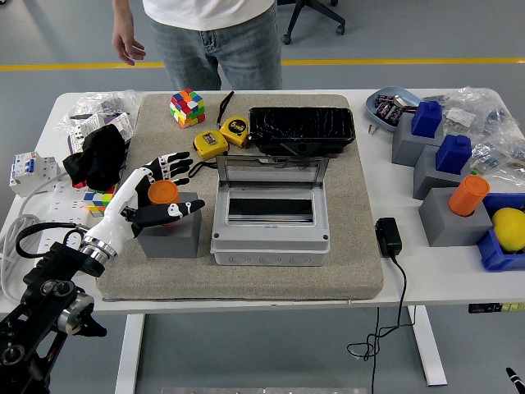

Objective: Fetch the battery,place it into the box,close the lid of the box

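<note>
An orange cylinder, the battery [162, 192], stands upright in a grey block [171, 235] on the left of the beige mat. My left hand [182, 184] reaches in from the lower left and straddles it. Its fingers [171, 165] spread behind the battery and its thumb [179, 210] lies in front, over the block's top; no firm grip shows. The grey box [271, 238] sits mid-mat, its clear lid [271, 170] raised at the far side and its inside empty.
A black case [301, 129], two yellow tape measures [221, 138] and a colour cube [187, 107] lie behind the box. At the right are grey blocks with blue and orange pieces [467, 195] and a black adapter [387, 236]. A person [209, 41] stands at the far side, hands free.
</note>
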`<state>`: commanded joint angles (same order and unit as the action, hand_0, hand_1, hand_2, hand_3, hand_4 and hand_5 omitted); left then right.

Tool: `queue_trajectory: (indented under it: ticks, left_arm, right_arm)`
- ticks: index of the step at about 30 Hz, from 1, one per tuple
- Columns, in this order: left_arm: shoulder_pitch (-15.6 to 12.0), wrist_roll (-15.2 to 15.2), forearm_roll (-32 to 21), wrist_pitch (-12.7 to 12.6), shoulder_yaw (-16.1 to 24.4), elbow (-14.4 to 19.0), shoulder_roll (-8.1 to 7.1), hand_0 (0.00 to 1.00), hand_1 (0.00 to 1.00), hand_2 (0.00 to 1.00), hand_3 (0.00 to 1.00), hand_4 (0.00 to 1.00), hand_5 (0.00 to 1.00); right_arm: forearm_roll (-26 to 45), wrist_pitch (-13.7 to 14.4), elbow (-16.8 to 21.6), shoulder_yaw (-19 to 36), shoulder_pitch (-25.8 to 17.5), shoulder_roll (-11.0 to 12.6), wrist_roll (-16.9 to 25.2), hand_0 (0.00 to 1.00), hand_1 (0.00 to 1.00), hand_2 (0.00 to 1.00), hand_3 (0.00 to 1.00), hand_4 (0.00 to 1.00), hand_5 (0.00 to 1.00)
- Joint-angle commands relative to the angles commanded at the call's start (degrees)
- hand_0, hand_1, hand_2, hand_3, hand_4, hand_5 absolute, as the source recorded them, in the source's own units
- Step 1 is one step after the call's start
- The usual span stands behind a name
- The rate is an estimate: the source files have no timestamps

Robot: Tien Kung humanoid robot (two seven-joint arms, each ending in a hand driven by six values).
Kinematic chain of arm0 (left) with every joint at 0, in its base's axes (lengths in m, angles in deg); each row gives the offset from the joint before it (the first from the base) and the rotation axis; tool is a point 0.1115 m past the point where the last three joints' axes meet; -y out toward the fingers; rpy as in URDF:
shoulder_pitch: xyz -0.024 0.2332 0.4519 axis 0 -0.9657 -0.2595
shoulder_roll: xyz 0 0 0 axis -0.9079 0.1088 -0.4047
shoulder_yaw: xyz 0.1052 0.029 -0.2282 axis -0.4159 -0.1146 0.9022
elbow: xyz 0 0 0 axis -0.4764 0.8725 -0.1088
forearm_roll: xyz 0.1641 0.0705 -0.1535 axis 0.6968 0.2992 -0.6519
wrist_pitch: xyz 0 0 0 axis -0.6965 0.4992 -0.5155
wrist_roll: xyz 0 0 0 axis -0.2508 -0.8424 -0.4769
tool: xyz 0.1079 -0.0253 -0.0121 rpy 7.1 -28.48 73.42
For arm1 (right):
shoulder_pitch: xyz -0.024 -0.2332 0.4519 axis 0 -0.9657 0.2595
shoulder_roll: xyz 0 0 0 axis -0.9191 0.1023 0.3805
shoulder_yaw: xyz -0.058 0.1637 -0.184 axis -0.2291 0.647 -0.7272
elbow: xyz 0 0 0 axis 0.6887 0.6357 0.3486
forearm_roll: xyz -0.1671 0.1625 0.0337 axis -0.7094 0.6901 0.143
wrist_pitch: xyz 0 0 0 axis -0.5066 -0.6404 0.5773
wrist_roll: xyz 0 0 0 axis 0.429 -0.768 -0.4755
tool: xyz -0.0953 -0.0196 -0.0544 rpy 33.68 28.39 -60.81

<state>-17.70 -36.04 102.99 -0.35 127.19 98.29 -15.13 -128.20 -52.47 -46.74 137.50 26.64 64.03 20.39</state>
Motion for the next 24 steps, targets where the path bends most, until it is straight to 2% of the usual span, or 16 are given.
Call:
queue_trajectory:
  ticks: [1, 2, 7, 8, 19, 20, 24]
  left_arm:
    - [0.0, 0.0, -0.2, 0.0, 0.0, -0.1, 0.02, 0.732, 0.825, 0.755, 0.759, 0.998, 0.002]
    - [0.0, 0.1, -0.3, -0.1, 0.0, -0.2, 0.05, 0.704, 0.793, 0.706, 0.711, 0.998, 0.002]
    - [-0.1, 0.2, 0.0, -0.2, 0.0, -0.4, -0.03, 0.704, 0.793, 0.706, 0.711, 0.998, 0.002]
    - [-0.1, 0.2, 0.1, -0.2, 0.0, -0.4, -0.05, 0.693, 0.773, 0.664, 0.655, 0.998, 0.002]
    - [-0.5, 0.3, 0.8, -0.4, 0.5, -0.9, 0.00, 0.695, 0.764, 0.652, 0.644, 0.998, 0.005]
    - [-0.5, 0.4, 0.8, -0.4, 0.5, -0.9, 0.00, 0.678, 0.727, 0.576, 0.542, 0.998, 0.002]
    - [-0.2, 0.4, 1.1, -0.7, 0.6, -0.8, 0.10, 0.678, 0.727, 0.576, 0.542, 0.998, 0.002]
  right_arm:
    - [0.0, 0.0, 0.0, 0.0, 0.0, 0.0, 0.0, 0.990, 0.944, 0.877, 0.876, 0.998, 0.998]
    - [0.0, 0.0, 0.0, 0.0, 0.0, 0.0, 0.0, 0.989, 0.943, 0.876, 0.875, 0.998, 0.998]
    - [0.1, 0.0, 0.0, 0.0, 0.0, 0.1, 0.0, 0.989, 0.943, 0.876, 0.875, 0.998, 0.998]
    - [0.1, 0.0, 0.0, 0.0, -0.1, 0.1, 0.0, 0.988, 0.942, 0.875, 0.875, 0.998, 0.998]
    - [0.2, 0.0, 0.0, 0.1, 0.0, 0.1, 0.0, 0.988, 0.942, 0.875, 0.875, 0.998, 0.998]
    - [0.2, 0.0, 0.0, 0.1, 0.0, 0.1, 0.0, 0.987, 0.941, 0.875, 0.874, 0.998, 0.998]
    - [0.1, 0.0, 0.0, 0.3, 0.1, 0.1, 0.0, 0.987, 0.941, 0.875, 0.874, 0.998, 0.998]
